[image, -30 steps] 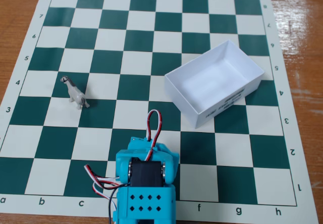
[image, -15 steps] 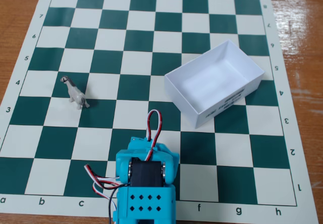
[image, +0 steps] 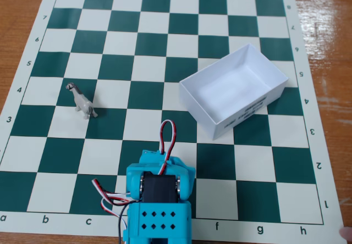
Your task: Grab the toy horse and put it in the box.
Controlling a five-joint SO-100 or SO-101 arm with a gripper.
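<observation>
The toy horse is not yet grasped; the box is empty. Finger state cannot be told. A leftward reach is required.

The toy horse stands upright on its legs at the left of the view — a tiny whitish-grey figurine with a darker head turned up and to the left, straddling a green and a pale square. The box lies well apart to the right, open-topped, white, low-walled, set askew to the squares — black print runs along its near long side.
</observation>
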